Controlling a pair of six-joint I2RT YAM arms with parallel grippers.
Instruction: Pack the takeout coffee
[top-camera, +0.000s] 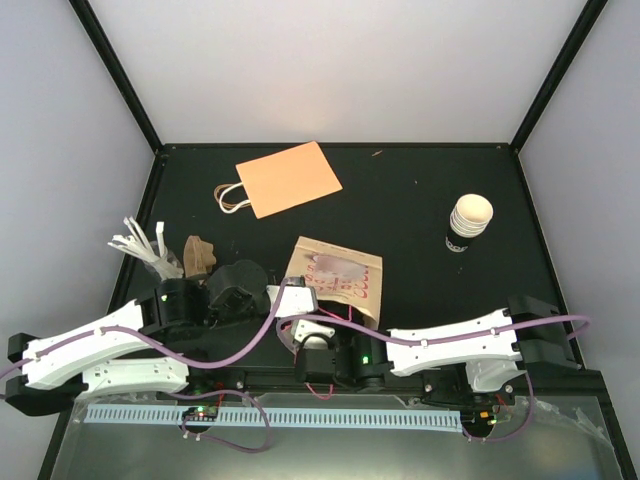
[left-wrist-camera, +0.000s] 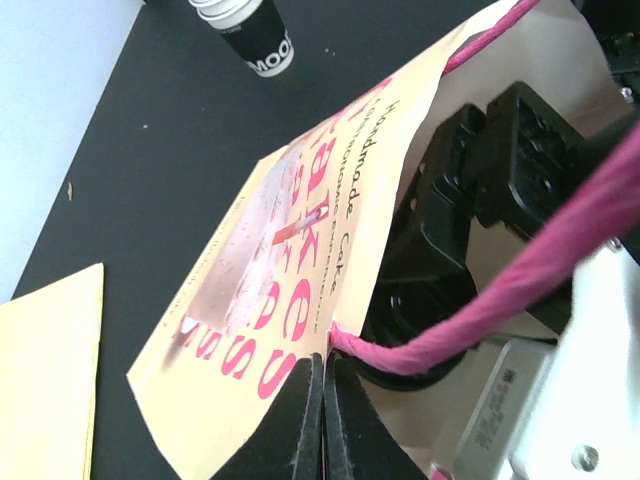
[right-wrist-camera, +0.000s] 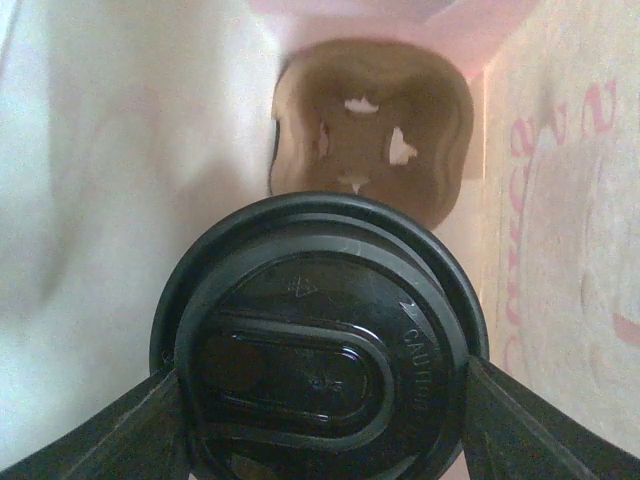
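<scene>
The takeout coffee (right-wrist-camera: 320, 350) shows only as a black lid in the right wrist view. My right gripper (right-wrist-camera: 320, 405) is shut on it, one finger (right-wrist-camera: 130, 430) pressed against each side of the lid, inside the cream paper bag (top-camera: 340, 275) printed in pink. A brown pulp carrier (right-wrist-camera: 370, 125) lies at the bag's bottom beyond the cup. My left gripper (left-wrist-camera: 325, 400) is shut on the bag's rim (left-wrist-camera: 290, 250), just beside its pink cord handle (left-wrist-camera: 480, 310). From above, the bag's mouth faces the arms and hides the cup and the right fingers.
A cream-white stack of paper cups with a dark base (top-camera: 468, 222) stands at the right. A flat orange paper bag (top-camera: 288, 178) lies at the back. White sticks (top-camera: 140, 245) and a brown pulp piece (top-camera: 198, 255) sit at the left.
</scene>
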